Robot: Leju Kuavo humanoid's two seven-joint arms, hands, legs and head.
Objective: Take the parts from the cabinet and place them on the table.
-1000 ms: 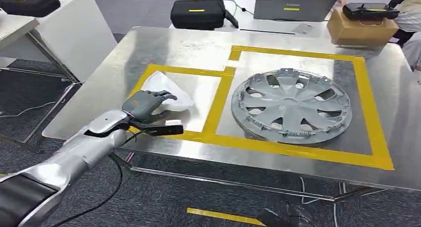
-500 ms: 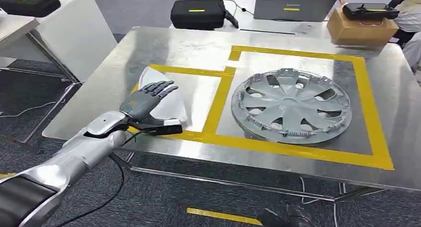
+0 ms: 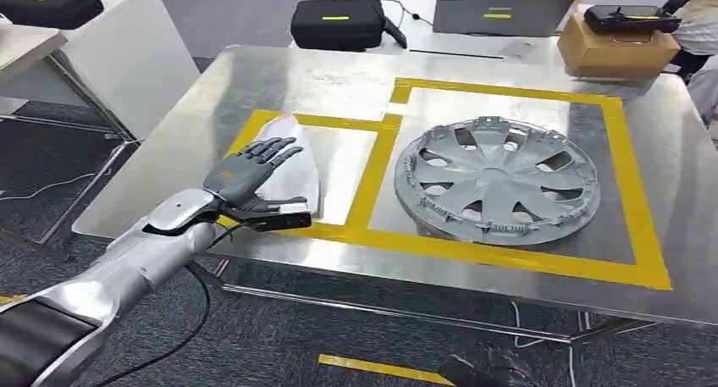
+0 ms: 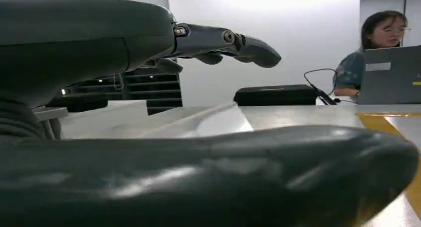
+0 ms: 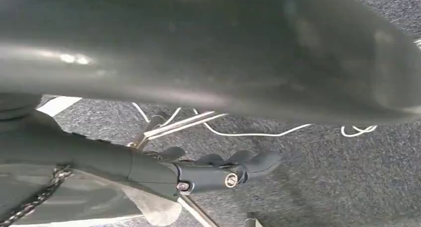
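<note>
Near the bench's [image 3: 254,74] left edge, my left hand [image 3: 241,177] hovers, fingers apart, over the white part [image 3: 296,171]

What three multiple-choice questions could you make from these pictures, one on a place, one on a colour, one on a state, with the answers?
1. Where does the white part lie?
A. In the smaller taped box
B. On the hubcap
C. On the floor

2. What colour is the tape on the steel table?
A. Red
B. Yellow
C. Blue

3. How is the left hand?
A. Gripping the hubcap
B. Closed in a fist
C. Open above the white part

Answers: 1 A, it lies left of the hubcap. 2 B, yellow borders. 3 C, fingers spread, holding nothing.
</note>
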